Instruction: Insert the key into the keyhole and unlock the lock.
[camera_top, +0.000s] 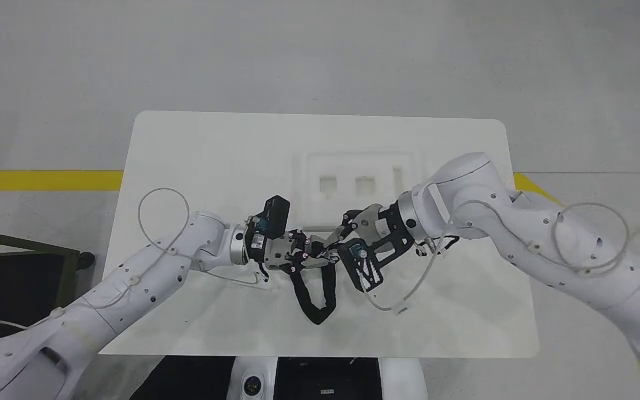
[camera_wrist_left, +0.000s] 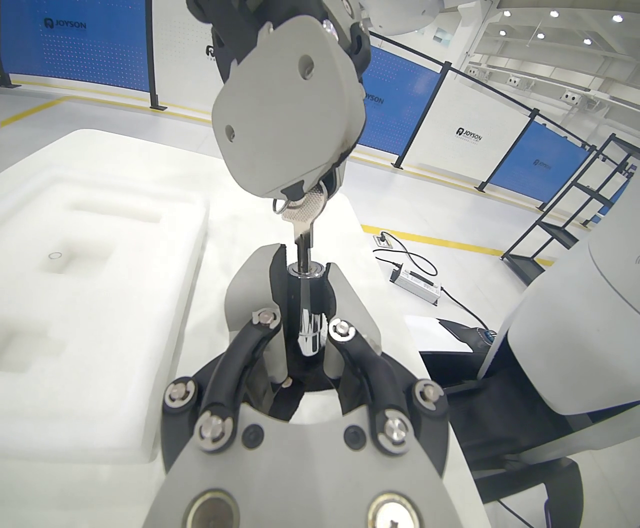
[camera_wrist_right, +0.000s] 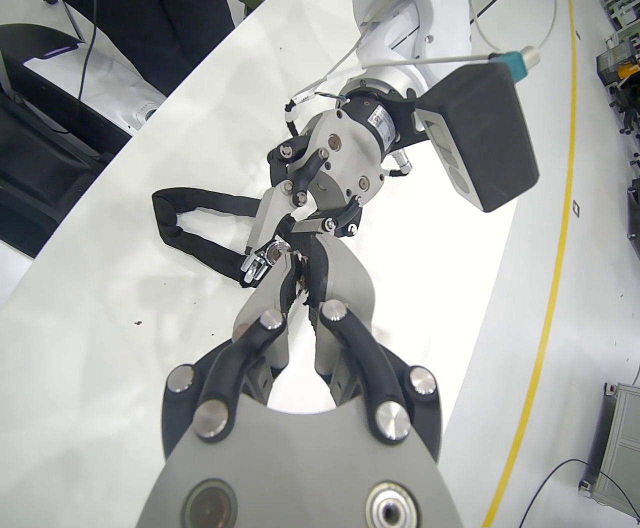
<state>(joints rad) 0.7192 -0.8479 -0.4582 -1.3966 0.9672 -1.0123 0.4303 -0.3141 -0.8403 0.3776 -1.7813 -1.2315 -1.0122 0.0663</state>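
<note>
My left gripper (camera_wrist_left: 302, 262) is shut on the chrome cylinder of the lock (camera_wrist_left: 309, 325), keyhole end pointing away from the wrist. A silver key (camera_wrist_left: 301, 216) stands with its blade in the keyhole (camera_wrist_left: 311, 270). My right gripper (camera_wrist_right: 299, 272) is shut on the key's head, tip to tip with the left gripper (camera_wrist_right: 272, 235). The lock's black sleeved cable (camera_wrist_right: 200, 235) hangs in a loop above the table. In the top view both grippers meet over the table's front middle, left gripper (camera_top: 298, 250) and right gripper (camera_top: 336, 246), with the cable loop (camera_top: 318, 296) below them.
A white foam tray (camera_top: 360, 183) with rectangular recesses lies just behind the grippers on the white table (camera_top: 200, 160). The table's front edge runs close under the cable loop. A cable and a power box (camera_wrist_left: 417, 285) lie on the floor beyond the table.
</note>
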